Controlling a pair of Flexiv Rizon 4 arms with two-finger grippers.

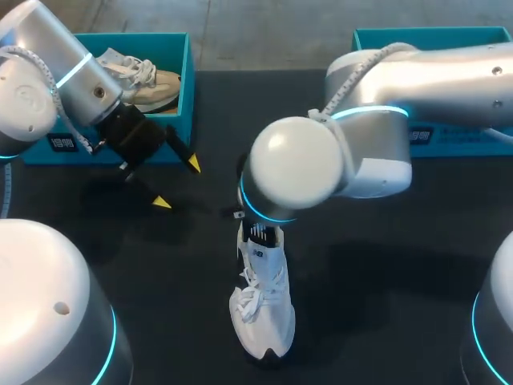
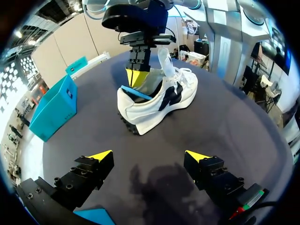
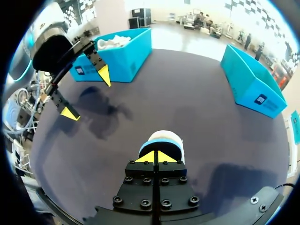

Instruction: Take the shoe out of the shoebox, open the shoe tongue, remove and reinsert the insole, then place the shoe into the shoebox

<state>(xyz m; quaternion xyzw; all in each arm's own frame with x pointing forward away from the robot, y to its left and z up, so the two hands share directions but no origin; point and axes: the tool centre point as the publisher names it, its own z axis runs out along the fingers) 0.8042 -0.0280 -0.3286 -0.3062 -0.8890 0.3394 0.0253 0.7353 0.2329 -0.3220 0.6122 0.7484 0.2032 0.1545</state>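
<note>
Dark table (image 1: 385,265), two teal boxes at the far edge: left box (image 1: 187,88) holds a beige shoe (image 1: 156,84), right box (image 1: 449,135) is partly hidden under the right arm. The white shoe (image 1: 262,313) stands upright on its sole at mid-table, outside both boxes, laces loose, tongue raised. The right gripper (image 3: 154,157) is at the heel opening with its yellow tips pressed together on the edge of the blue insole (image 2: 136,92), which sits in the heel of the shoe. The left gripper (image 1: 177,183) hangs above the table in front of the left box, fingers wide apart, holding nothing, well apart from the white shoe.
</note>
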